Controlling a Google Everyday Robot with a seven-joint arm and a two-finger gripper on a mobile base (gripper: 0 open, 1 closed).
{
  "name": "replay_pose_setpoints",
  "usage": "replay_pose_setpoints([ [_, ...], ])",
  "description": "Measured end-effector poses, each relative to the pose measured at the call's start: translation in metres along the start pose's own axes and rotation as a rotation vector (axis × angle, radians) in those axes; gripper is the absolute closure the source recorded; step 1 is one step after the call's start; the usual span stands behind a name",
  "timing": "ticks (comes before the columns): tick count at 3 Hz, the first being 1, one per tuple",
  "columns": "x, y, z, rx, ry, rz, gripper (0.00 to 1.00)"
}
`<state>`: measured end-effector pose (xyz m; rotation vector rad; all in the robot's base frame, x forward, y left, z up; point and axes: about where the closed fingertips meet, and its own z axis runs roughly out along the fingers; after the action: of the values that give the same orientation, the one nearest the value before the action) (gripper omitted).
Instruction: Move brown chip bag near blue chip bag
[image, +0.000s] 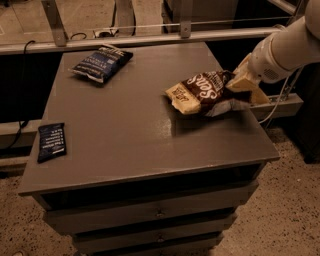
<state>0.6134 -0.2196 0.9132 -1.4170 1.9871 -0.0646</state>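
The brown chip bag (202, 92) is lifted a little above the right side of the grey table (135, 135), tilted, with its tan end pointing left and its shadow on the top below. My gripper (240, 86) is shut on the bag's right end, coming in from the right edge of the table. The blue chip bag (101, 62) lies at the table's far left corner, well apart from the brown bag.
A small flat dark-blue packet (51, 141) lies near the table's left front edge. A metal rail (150, 39) runs behind the table. Drawers (150, 215) sit under the top. A cable hangs at the right.
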Motion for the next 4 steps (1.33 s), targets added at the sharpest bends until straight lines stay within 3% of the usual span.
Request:
replay_pose_setpoints([
  [1, -0.025, -0.04, -0.039, 0.096, 0.0, -0.02, 1.0],
  [2, -0.032, -0.05, -0.049, 0.122, -0.011, -0.025, 1.0],
  [3, -0.037, -0.048, -0.044, 0.125, -0.038, -0.007, 1.0],
  [4, -0.057, -0.066, -0.015, 0.16, -0.083, 0.028, 1.0],
])
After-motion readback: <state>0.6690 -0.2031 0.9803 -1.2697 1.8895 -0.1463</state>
